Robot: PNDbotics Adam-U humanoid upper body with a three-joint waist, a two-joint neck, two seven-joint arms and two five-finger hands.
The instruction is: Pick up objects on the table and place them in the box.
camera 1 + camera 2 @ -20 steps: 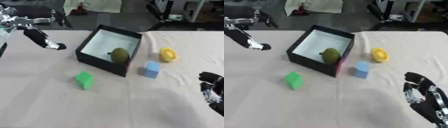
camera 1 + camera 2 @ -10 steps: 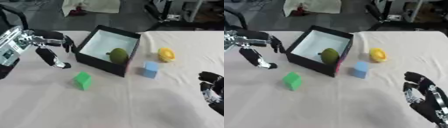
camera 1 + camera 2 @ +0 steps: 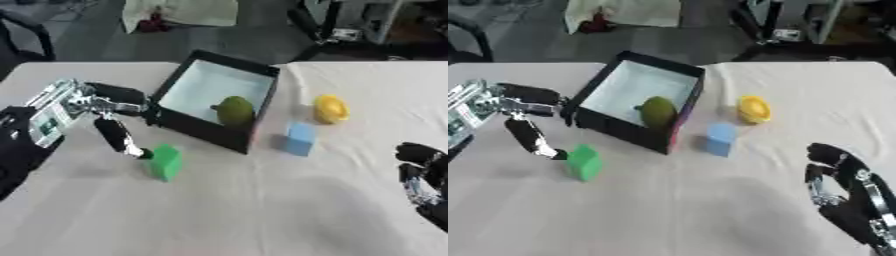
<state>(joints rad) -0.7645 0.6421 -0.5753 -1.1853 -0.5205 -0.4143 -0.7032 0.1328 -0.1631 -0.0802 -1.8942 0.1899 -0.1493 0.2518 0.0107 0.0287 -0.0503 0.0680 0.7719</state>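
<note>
The left hand (image 3: 105, 112), fingers open and holding nothing, reaches down beside the green block (image 3: 164, 161) on the bench (image 3: 262, 210), and should close around its sides, then lift it over the black box (image 3: 214, 100).

Even, soft light, faint shadows, and blur throughout both views.

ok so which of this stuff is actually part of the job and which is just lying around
Part of the job:
- green block, at the left hand's fingertips
- blue block
- yellow object
- black box, with a green fruit already inside

Just lying about:
- white cloth on the floor beyond the table
- right hand, idle at the lower right
</note>
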